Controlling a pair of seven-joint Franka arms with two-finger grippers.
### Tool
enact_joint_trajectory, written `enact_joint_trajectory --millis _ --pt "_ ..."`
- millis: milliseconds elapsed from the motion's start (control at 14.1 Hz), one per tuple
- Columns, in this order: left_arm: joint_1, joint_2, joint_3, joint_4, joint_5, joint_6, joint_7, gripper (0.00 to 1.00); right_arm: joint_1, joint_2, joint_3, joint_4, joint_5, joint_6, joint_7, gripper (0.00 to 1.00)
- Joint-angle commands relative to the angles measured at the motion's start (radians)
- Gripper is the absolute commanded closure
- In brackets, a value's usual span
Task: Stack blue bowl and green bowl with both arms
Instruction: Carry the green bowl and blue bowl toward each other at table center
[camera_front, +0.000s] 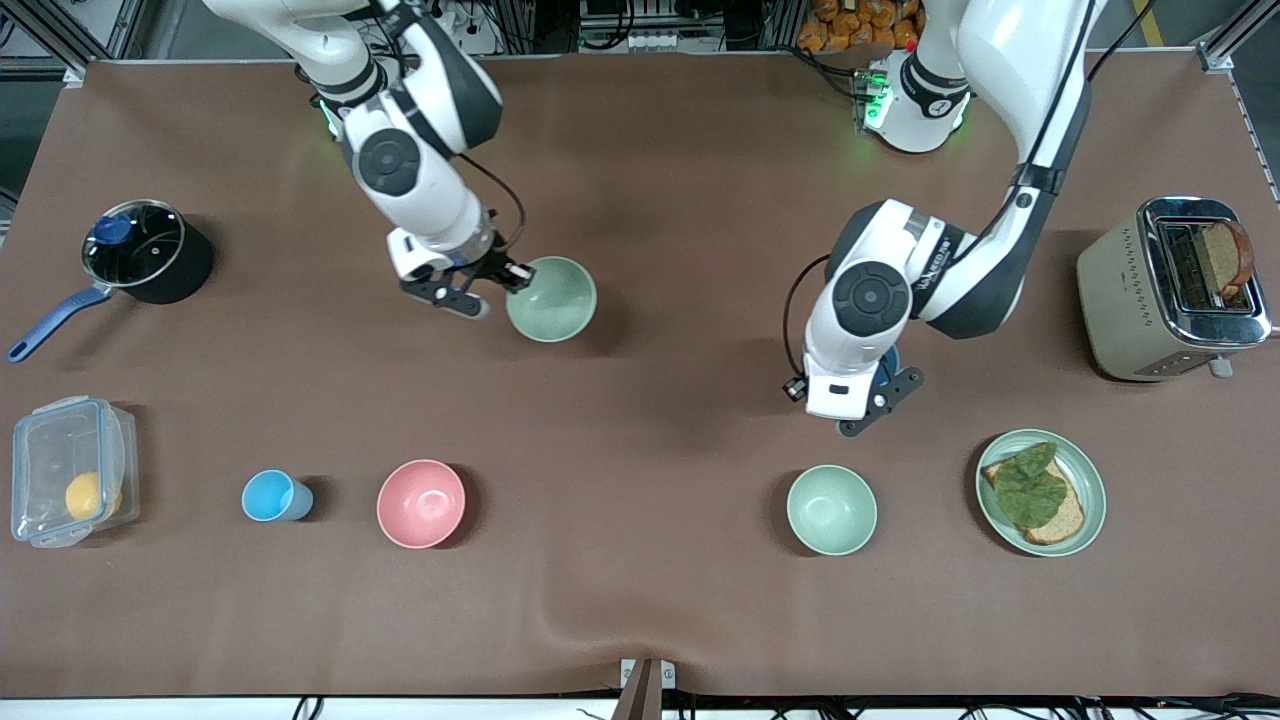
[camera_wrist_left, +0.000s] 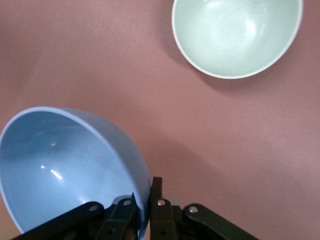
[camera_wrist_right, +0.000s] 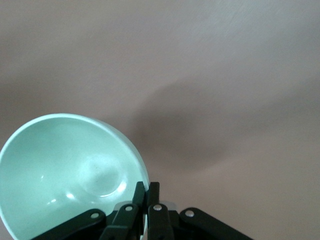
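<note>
The blue bowl is pinched at its rim by the left gripper, fingers pressed on either side of the wall, bowl tilted and held off the brown table; in the front view only a sliver of blue is seen under the left wrist, toward the left arm's end of the table; the second green bowl is seen resting on the table nearer the front camera than the spot under the left gripper, beside the green plate carrying toast with a leaf on it; the same bowl is seen in the left wrist view, well apart from the blue bowl; the green bowl is pinched at its rim by the right gripper, fingers closed on the wall as shown in the right wrist view, bowl tilted and its shadow cast on the cloth; it is held over the middle of the table, toward the right arm's end; along the near row a pink bowl, a light-blue cup and a clear lidded box with a yellow fruit inside are seen; a lidded saucepan is placed at the right arm's end; a toaster with a slice in it is placed at the left arm's end.
</note>
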Motion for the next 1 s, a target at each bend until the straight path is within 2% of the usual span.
enact_joint_trajectory --millis 0,213,427,640,853,924 --pt "-0.032 0.023 0.002 0.047 0.001 -0.013 -0.076 1.00 0.062 0.046 0.003 0.012 -0.004 0.062 0.110 1.00" --pt "-0.064 0.043 0.004 0.074 -0.034 -0.014 -0.149 1.00 0.119 0.095 0.003 0.011 -0.068 0.133 0.223 1.00" --pt "-0.080 0.091 0.004 0.142 -0.055 -0.100 -0.226 1.00 0.159 0.164 0.003 0.012 -0.215 0.198 0.390 1.00" --pt "-0.100 0.103 0.004 0.149 -0.058 -0.112 -0.301 1.00 0.178 0.209 0.005 0.018 -0.355 0.220 0.536 1.00" --pt "-0.138 0.094 0.002 0.151 -0.059 -0.114 -0.410 1.00 0.184 0.230 0.005 0.037 -0.384 0.219 0.575 1.00" --pt "-0.152 0.094 0.002 0.154 -0.067 -0.114 -0.465 1.00 0.184 0.244 0.005 0.053 -0.384 0.216 0.582 0.73"
